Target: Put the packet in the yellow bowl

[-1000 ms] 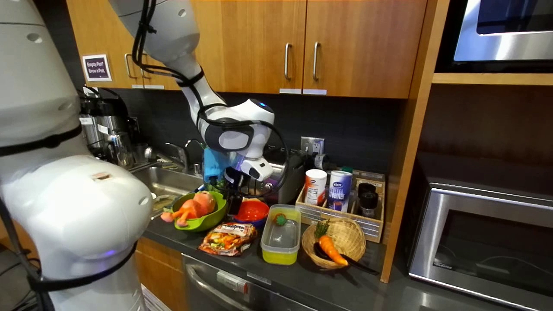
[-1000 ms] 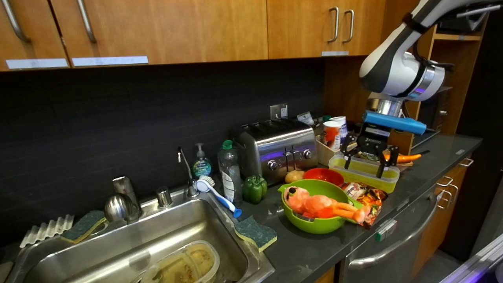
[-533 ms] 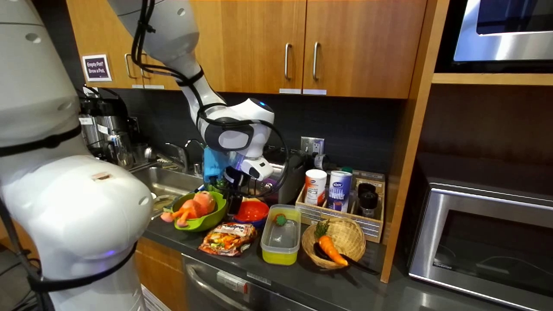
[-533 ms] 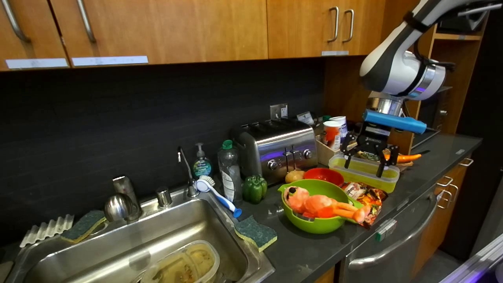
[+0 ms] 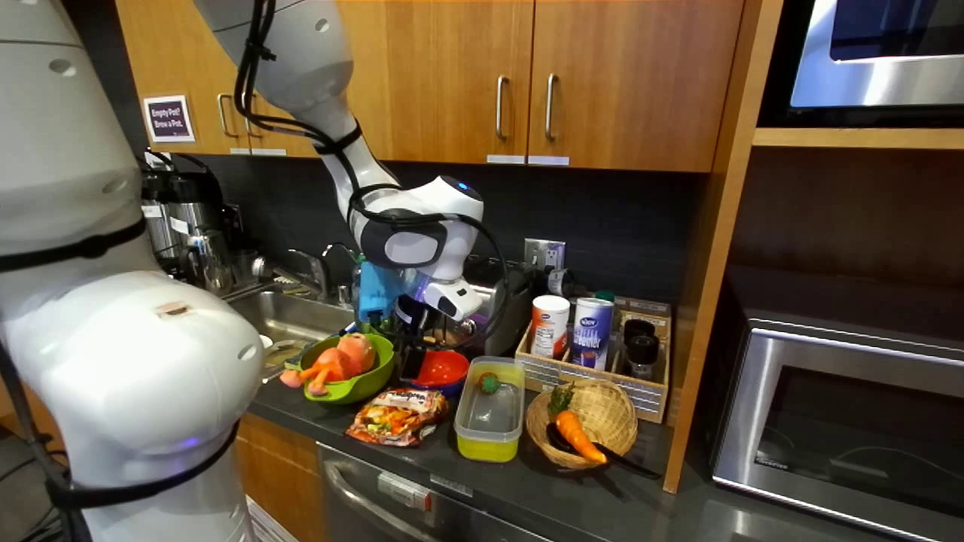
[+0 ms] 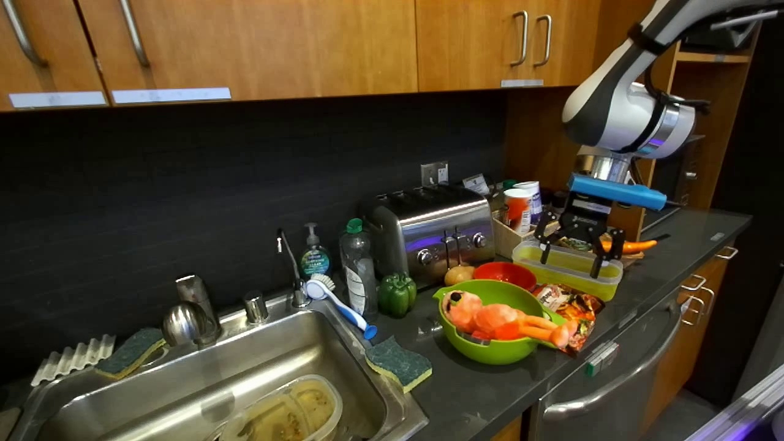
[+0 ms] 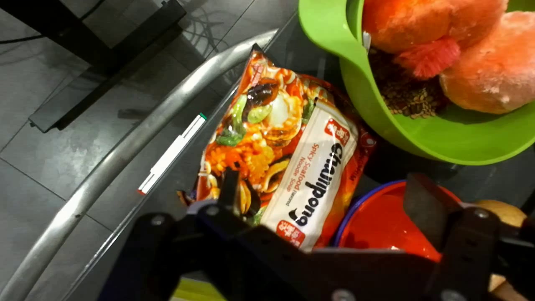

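Note:
The packet (image 5: 399, 416) is a red-orange noodle soup packet with a pale label. It lies flat on the counter between the green bowl and the yellow bowl; it also shows in an exterior view (image 6: 582, 312) and in the wrist view (image 7: 271, 154). The yellow bowl (image 5: 488, 450) is a translucent yellow-green tub with a small green and orange thing in it; it shows in an exterior view (image 6: 588, 285), and only a sliver in the wrist view (image 7: 196, 290). My gripper (image 6: 570, 260) is open and empty, above the counter. In the wrist view its fingers (image 7: 328, 192) spread over the packet's near part and the red bowl.
A green bowl (image 5: 361, 388) with a pink-orange plush toy stands beside the packet. A red bowl (image 5: 444, 367) stands behind it. A woven basket (image 5: 614, 406) with a carrot stands beside the tub. A toaster (image 6: 441, 226) is at the back; the counter's front edge lies close to the packet.
My open gripper stays almost still at first, then shifts slightly right and down in both exterior views. The packet and the bowls have not moved.

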`<state>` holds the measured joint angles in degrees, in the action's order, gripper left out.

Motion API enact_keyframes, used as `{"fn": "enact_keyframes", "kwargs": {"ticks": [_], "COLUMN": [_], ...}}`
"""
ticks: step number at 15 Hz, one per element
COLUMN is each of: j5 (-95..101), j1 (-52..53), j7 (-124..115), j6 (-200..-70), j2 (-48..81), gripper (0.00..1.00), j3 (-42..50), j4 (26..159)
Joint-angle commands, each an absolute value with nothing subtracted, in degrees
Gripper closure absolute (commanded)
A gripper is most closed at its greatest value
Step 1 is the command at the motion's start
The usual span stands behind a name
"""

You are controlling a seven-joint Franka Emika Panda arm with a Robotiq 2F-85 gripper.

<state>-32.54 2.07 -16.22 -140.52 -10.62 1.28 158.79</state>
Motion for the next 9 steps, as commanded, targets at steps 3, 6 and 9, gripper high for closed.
{"fn": "enact_keyframes", "kwargs": {"ticks": [3,6,9], "j5": [-31.9,-31.61,-30.9], "j1": [0.73,0.6,0.43], "j7": [-17.69,-18.22,-19.2], "j6": [-142.08,-142.9,-144.39], "j2": [-8.66,-7.01,-4.69], "gripper": [0.0,0.0,0.0], "j3": [0.88,0.75,0.77], "j4": [158.83,158.78,158.79]}}
